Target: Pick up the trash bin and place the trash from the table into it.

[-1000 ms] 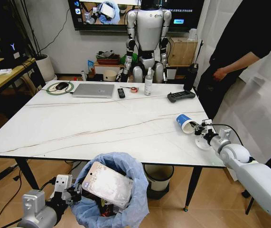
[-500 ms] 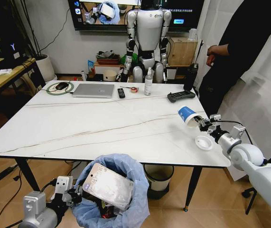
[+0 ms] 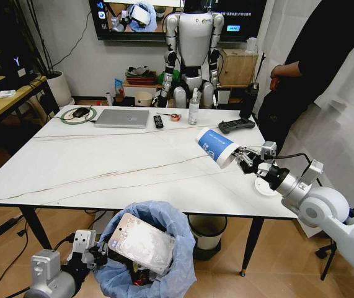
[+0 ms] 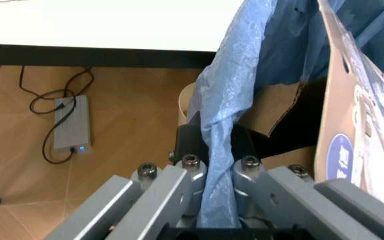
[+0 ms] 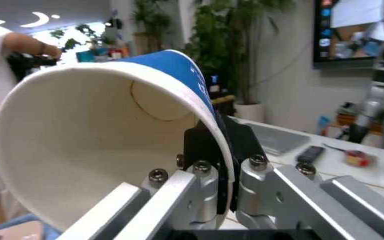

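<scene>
Now, from the head camera, the right gripper holds the paper cup clear above the table, its fingers pinched on the cup's rim. A second ago the cup lay near the table's right edge; half a second ago it was just lifted there. It has since risen and moved left, toward the table's middle, and lies tilted with its closed blue end pointing up and left. A white lid rests on the table by the right edge, under the arm. At the far side sit a laptop, a remote, a bottle and a black controller, all where they were. Below the near edge, the left gripper holds the trash bin by its blue bag, as it did before; a silver wrapper sticks out of the top.

Seen from the left wrist, the left gripper has its fingers closed on a twisted fold of the bin's blue bag. Brown cardboard stands inside the bin, and the table's edge runs above it.

From the right wrist, the right gripper clamps the cup's wall, one finger inside and one outside; the open white mouth faces the camera, with the blue outside on top.
</scene>
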